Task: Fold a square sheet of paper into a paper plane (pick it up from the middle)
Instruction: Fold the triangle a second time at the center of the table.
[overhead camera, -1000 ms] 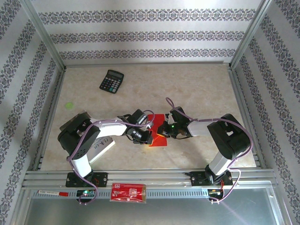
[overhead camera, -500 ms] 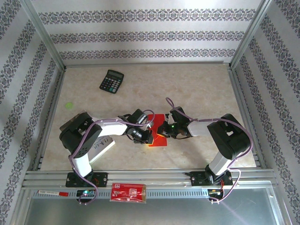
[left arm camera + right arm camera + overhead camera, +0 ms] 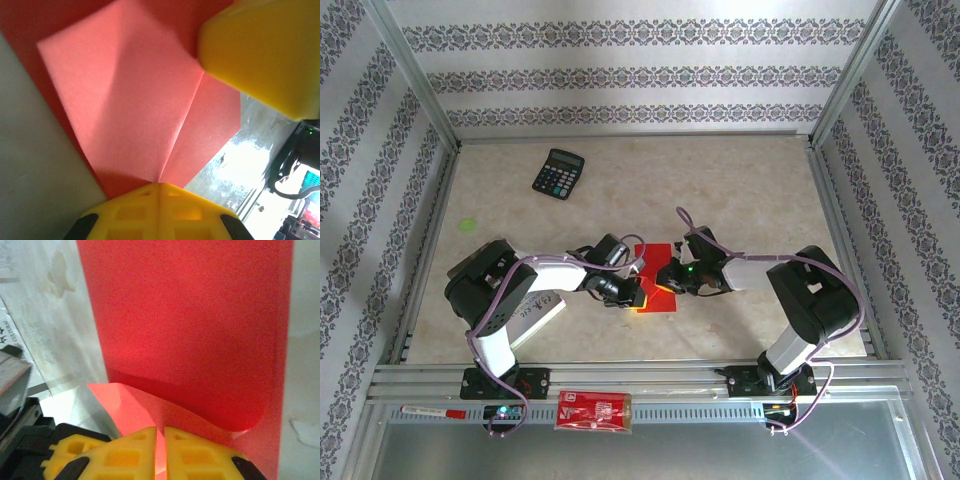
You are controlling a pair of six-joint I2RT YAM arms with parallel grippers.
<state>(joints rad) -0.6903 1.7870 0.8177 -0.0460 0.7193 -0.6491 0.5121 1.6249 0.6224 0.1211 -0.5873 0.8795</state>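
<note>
From above, the left arm [image 3: 560, 270] and right arm [image 3: 750, 270] meet over the red sheet of paper [image 3: 650, 252], near the desk's [image 3: 740, 190] front edge. Left wrist: the left fingers [image 3: 130, 210] are pressed together at the crease in the sheet of paper [image 3: 125, 110]. Right wrist: the right fingers [image 3: 200, 450] are nearly closed, slightly apart at a curled flap of the sheet of paper [image 3: 190, 330].

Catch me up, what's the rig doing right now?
Both arms are working a red square sheet of paper lying between them, partway through folding it. The right gripper is slightly open at a lifted, curling edge. The left gripper is shut, tips at a crease where one flap is already folded over.
</note>
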